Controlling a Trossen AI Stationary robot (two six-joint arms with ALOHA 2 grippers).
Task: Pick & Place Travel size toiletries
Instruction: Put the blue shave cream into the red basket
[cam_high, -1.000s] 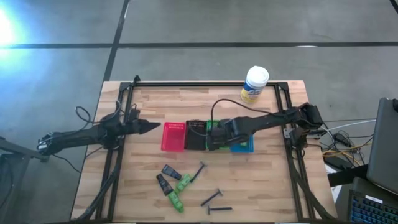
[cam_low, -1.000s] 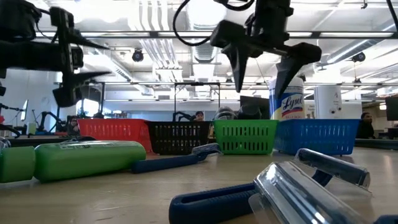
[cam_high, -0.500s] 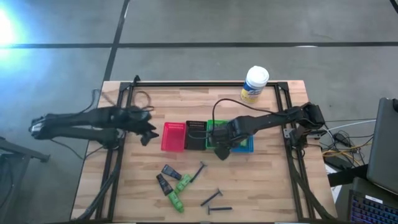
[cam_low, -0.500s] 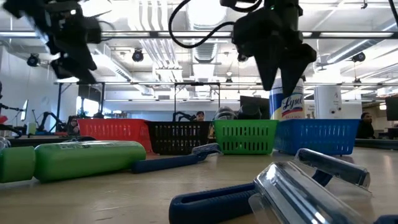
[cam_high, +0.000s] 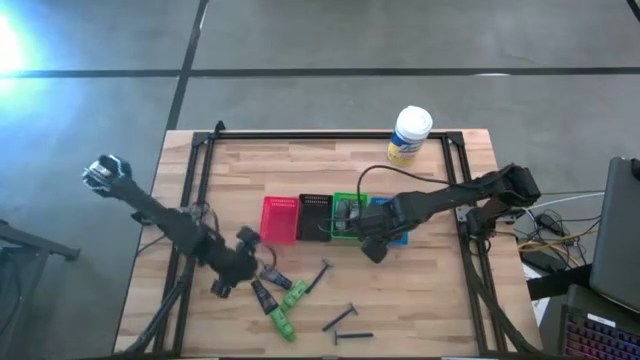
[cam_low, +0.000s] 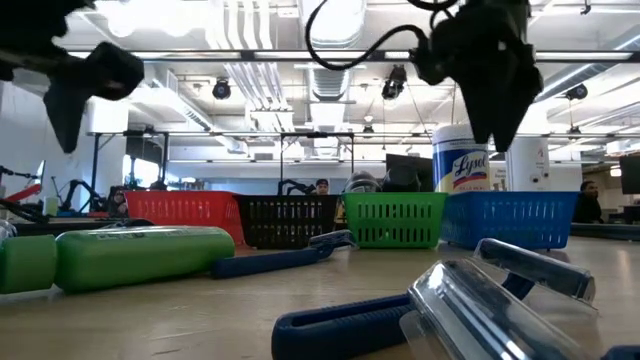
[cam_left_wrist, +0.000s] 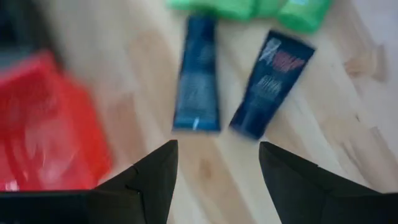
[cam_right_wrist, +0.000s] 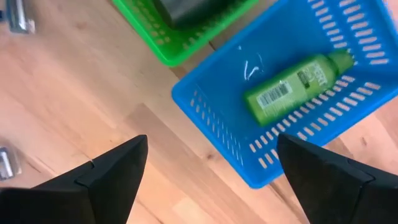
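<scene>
The travel size toiletries lie loose on the near middle of the table: two dark tubes (cam_high: 268, 284), green tubes (cam_high: 288, 306) and thin dark razors (cam_high: 345, 325). My left gripper (cam_high: 240, 265) hangs open, tipped down, just left of the dark tubes (cam_left_wrist: 198, 74), touching nothing. My right gripper (cam_high: 372, 248) hangs open, pointing down, above the near edge of the blue bin (cam_right_wrist: 292, 130). A green tube (cam_right_wrist: 298, 87) lies in that bin. A dark item (cam_right_wrist: 193, 12) lies in the green bin (cam_high: 347, 215).
Red (cam_high: 279, 218), black (cam_high: 314, 216), green and blue bins stand in a row at the table's middle. A white-and-yellow canister (cam_high: 409, 136) stands at the far edge. Bare wood lies at the near left and near right. A black frame rail runs along the table's sides.
My left gripper has swung from left of the red bin toward the table's near edge, to the dark tubes, rolling and tipping from level to pointing down. My right gripper has rolled and drifted from over the green bin toward the near edge and slightly right.
</scene>
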